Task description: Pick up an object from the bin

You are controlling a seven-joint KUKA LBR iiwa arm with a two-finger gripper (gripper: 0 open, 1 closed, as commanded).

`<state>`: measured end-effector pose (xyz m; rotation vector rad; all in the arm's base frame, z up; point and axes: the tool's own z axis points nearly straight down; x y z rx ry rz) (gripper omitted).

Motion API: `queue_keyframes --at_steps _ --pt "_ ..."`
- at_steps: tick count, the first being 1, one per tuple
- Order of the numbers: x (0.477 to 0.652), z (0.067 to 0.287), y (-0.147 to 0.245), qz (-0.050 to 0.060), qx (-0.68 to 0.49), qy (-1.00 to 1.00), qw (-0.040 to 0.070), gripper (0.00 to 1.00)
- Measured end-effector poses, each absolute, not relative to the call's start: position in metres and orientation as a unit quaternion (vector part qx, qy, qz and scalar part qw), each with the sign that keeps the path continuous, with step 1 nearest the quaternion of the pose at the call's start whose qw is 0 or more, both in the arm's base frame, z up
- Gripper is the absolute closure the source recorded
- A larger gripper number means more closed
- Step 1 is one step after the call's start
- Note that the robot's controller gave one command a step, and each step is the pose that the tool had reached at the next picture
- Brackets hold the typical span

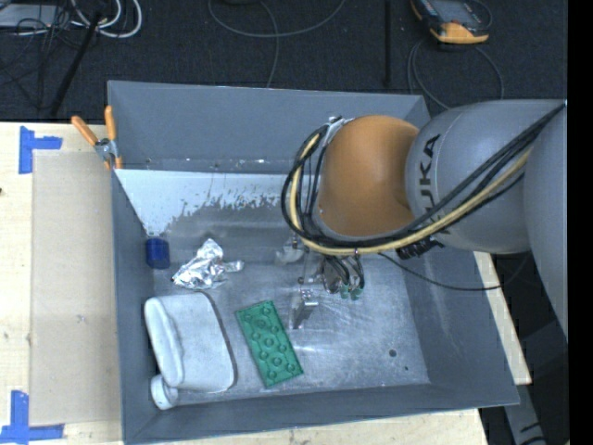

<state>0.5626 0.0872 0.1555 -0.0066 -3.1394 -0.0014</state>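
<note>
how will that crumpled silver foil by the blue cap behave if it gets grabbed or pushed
The crumpled foil looks like thin sheet loosely wadded, so probably very light for its bulk. Its folds would likely crush under a squeeze. Its uneven, flattish outline suggests sliding rather than rolling if pushed.

This was a robotics lab. A grey industrial arm (491,184) marked KUKA, with cables (299,188) looped round its wrist, hung over a metal bin (269,119), and loose wires (116,7) and small orange devices (454,24) lay on the dark floor (324,44) behind.
</note>
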Motion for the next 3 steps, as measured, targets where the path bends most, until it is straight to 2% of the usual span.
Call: queue_keyframes --at_steps 1,2,3 --pt "0.55 0.08 0.076 -0.001 -0.116 -0.993 0.002 0.0" --pt "0.551 0.081 0.075 -0.001 -0.116 -0.993 0.0 1.0" --pt "0.553 0.235 0.075 0.0 0.0 -1.0 -0.004 1.0"
